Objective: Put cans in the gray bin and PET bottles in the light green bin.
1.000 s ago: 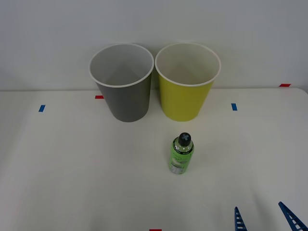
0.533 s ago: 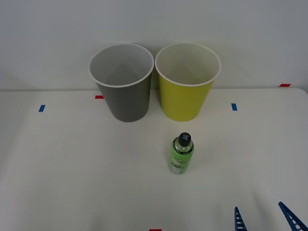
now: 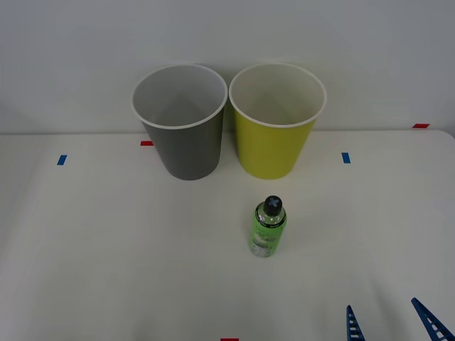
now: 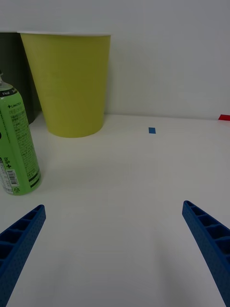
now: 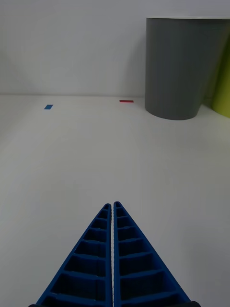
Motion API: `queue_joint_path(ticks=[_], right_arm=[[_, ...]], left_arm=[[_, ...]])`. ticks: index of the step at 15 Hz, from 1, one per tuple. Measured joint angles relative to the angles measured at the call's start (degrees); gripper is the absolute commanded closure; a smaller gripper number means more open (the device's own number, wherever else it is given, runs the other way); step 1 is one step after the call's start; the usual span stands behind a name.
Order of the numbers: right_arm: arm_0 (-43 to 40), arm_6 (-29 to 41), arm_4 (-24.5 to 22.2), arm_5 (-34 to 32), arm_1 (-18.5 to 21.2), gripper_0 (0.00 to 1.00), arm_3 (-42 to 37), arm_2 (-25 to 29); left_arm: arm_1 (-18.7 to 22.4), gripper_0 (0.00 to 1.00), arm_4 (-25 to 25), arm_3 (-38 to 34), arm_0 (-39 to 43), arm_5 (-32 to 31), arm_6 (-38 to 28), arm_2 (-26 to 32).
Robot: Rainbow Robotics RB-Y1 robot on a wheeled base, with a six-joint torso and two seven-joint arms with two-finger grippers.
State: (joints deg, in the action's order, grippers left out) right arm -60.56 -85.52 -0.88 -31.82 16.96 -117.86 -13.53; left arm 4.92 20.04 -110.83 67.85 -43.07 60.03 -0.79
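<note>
Bottle (image 3: 268, 229) stands upright on the worktop (image 3: 106, 249), long axis vertical, just at 6 o'clock of the light green bin (image 3: 276, 142). I judge my right tool (image 3: 387, 323), fingers apart, the nearer one; the bottle lies toward its 10 o'clock. My left tool (image 5: 113, 259) has its fingers together, facing the gray bin (image 3: 183, 142).

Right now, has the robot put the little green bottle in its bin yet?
Not yet. Nothing looks sorted: the bottle stands upright on the table, in front of the light green bin, apart from it. Nothing is in hand either: the right hand is open near the table's front edge, off to the bottle's right, and the left hand is shut and empty. Left to do: grab the bottle and drop it in the light green bin, not the gray bin.
</note>
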Motion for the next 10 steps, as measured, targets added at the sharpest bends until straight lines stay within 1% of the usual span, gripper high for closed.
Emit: queue_joint_path(ticks=[1,3,4,7,9,10], right_arm=[[0.0,0.0,0.0,0.0,0.0,0.00,0.0,0.0],[0.0,0.0,0.0,0.0,0.0,0.00,0.0,0.0],[0.0,0.0,0.0,0.0,0.0,0.00,0.0,0.0],[0.0,0.0,0.0,0.0,0.0,0.00,0.0,0.0],[0.0,0.0,0.0,0.0,0.0,0.00,0.0,0.0],[0.0,0.0,0.0,0.0,0.0,0.00,0.0,0.0]], left_arm=[[0.0,0.00,0.0,0.2,-0.1,0.0,0.0,-0.1],[0.7,0.00,-0.7,1.8,-0.4,-0.6,-0.3,-0.8],[1.8,0.00,-1.3,2.0,-0.3,-1.3,-0.2,-1.6],[5.6,0.00,-1.7,2.0,0.1,-3.1,0.2,-2.7],[7.4,0.00,-1.6,2.0,0.3,-4.3,0.7,-2.7],[9.5,0.00,-1.3,2.0,0.4,-5.4,1.1,-2.9]])
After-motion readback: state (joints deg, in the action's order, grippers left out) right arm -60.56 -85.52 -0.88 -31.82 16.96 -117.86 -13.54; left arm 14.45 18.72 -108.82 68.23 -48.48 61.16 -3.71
